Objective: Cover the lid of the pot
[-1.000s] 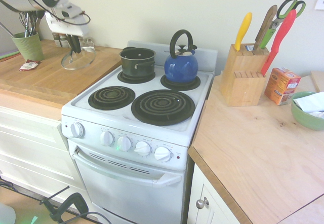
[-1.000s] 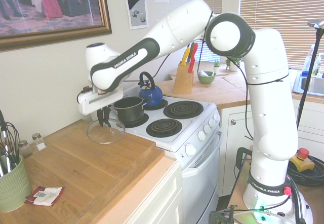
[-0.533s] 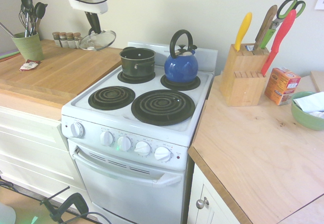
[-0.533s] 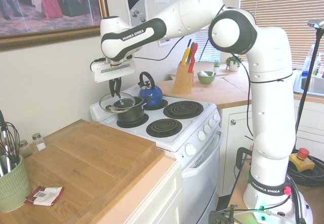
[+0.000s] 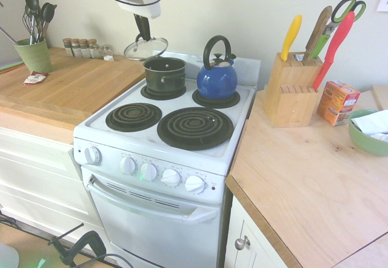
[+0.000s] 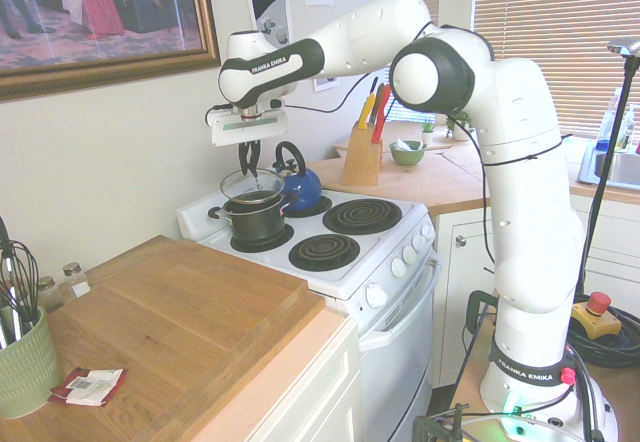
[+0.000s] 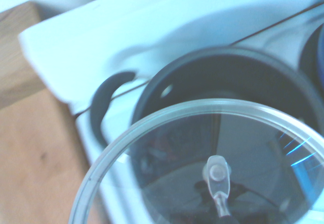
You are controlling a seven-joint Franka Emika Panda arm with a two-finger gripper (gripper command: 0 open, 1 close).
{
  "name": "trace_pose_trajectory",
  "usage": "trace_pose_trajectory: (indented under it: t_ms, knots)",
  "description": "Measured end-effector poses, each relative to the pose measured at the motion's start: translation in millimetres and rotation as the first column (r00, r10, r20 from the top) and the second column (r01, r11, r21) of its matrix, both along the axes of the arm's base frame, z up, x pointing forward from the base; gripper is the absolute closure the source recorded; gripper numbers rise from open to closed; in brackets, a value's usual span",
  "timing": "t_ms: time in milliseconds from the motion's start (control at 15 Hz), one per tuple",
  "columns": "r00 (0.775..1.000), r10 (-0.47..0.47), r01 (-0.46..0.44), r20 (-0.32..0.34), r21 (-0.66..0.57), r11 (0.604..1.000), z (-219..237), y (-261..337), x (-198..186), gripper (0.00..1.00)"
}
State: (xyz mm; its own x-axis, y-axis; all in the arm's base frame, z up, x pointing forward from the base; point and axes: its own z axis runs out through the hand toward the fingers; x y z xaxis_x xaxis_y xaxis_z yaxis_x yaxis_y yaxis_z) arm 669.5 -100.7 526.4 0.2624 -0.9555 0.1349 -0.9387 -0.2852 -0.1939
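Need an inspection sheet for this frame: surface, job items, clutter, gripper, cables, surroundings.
Surface: white stove, four coil burners, between wooden counters.
Job's things: pot open on rear burner; lid held in the air, above and off to one side of the pot.
Clutter: blue kettle beside pot; knife block; spice jars.
Gripper: gripper shut on lid handle.
Cables: nothing seen on the stove.
Surroundings: framed picture, window blinds.

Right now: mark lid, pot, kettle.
lid (image 5: 145,49), first exterior view, on the glass.
pot (image 5: 164,76), first exterior view, on its dark side wall.
kettle (image 5: 216,82), first exterior view, on the blue body.
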Motion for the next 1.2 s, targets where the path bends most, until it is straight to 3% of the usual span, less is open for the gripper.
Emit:
trace_pose_trajectory:
  t_ms: [600,1200]
  knots:
    - [0.999,-0.019,0.02,-0.039,0.016,1.0,-33.3,-24.8,52.6,1.0]
    - [0.997,-0.026,0.028,-0.078,0.026,0.999,-51.9,-31.4,59.1,1.0]
